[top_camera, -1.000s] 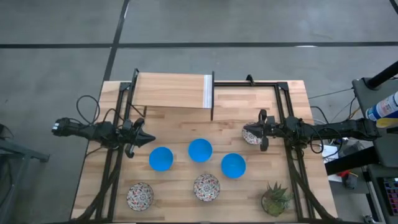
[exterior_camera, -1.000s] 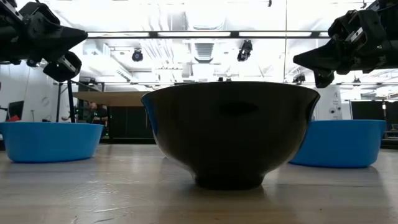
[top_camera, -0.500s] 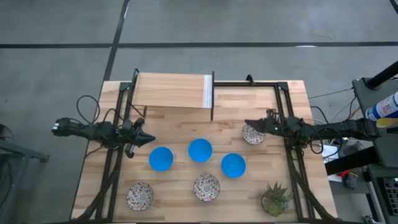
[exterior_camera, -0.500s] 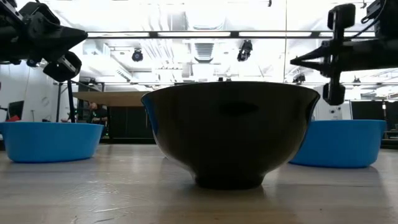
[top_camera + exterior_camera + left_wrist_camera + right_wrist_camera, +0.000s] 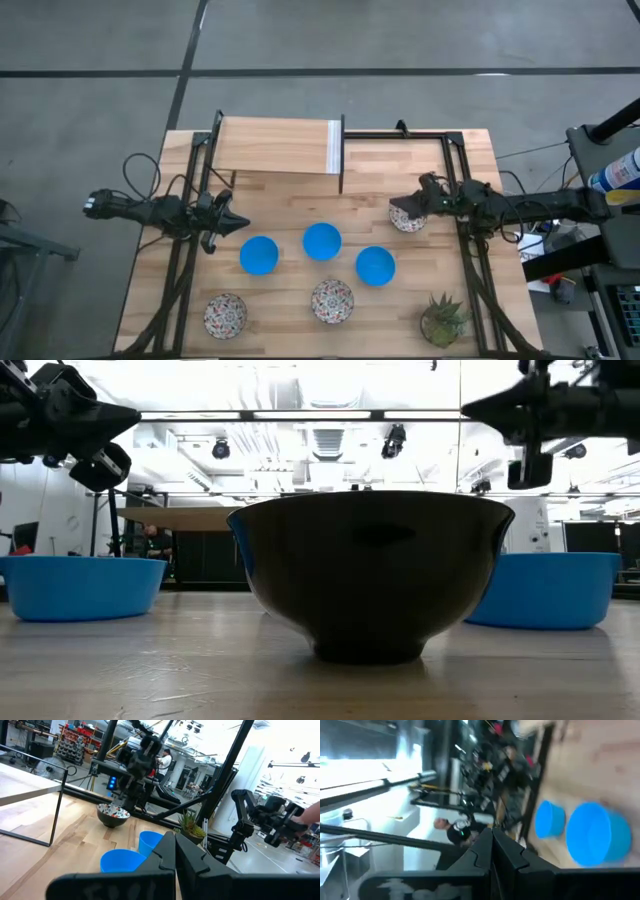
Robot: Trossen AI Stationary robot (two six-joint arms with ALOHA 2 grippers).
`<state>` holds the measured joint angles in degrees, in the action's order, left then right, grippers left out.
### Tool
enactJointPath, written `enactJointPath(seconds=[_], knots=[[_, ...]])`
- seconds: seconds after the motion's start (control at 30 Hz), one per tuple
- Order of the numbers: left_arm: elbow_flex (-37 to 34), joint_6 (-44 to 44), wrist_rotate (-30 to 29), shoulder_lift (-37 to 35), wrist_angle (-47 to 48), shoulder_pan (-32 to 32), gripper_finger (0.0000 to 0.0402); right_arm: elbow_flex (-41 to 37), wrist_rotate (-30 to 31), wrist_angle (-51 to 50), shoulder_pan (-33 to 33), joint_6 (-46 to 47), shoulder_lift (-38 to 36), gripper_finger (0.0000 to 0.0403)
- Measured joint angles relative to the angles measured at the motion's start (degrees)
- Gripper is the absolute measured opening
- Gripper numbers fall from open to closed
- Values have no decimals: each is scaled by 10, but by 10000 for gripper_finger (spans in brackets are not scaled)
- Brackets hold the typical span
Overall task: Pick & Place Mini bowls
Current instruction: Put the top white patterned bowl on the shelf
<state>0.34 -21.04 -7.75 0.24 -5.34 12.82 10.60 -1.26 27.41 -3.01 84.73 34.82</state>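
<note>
High view: six small round bowls stand on the light wooden table [image 5: 290,190]. Landmark is the centre plain blue bowl [image 5: 322,241]. A second plain blue bowl [image 5: 259,254] stands near it on the left-arm side, a third plain blue bowl [image 5: 375,265] on the right-arm side, both slightly nearer the front edge. A white patterned bowl [image 5: 332,300] stands directly in front of the landmark; another patterned bowl [image 5: 226,315] stands at the front on the left-arm side. The last patterned bowl [image 5: 406,216] stands behind and on the right-arm side of the landmark.

Right gripper [image 5: 398,207] is over this last bowl's rim; its fingers are pressed together with nothing between them, as the right wrist view shows. Left gripper [image 5: 243,224], likewise clenched and empty, waits beyond the second blue bowl. A small green potted plant [image 5: 443,318] stands well apart from the landmark at the front, right-arm side.
</note>
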Motion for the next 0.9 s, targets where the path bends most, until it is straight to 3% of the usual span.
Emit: enactJointPath(seconds=[0.1, 0.23, 0.37, 0.47, 0.57, 0.7, 0.9], knots=[[0, 0, 0, 0, 0, 0, 0, 55, -78, -91, 0, -16, 25, 9], [0, 0, 0, 0, 0, 0, 0, 167, -172, -307, 0, -141, 66, 15], [0, 0, 0, 0, 0, 0, 0, 285, -181, -568, 0, -287, 109, 48], [0, 0, 0, 0, 0, 0, 0, 354, -150, -722, 2, -379, 147, 88], [0, 0, 0, 0, 0, 0, 0, 389, -102, -774, 6, -457, 178, 131], [0, 0, 0, 0, 0, 0, 0, 400, -98, -775, 17, -525, 225, 175], [0, 0, 0, 0, 0, 0, 0, 396, -107, -782, 48, -563, 306, 189]])
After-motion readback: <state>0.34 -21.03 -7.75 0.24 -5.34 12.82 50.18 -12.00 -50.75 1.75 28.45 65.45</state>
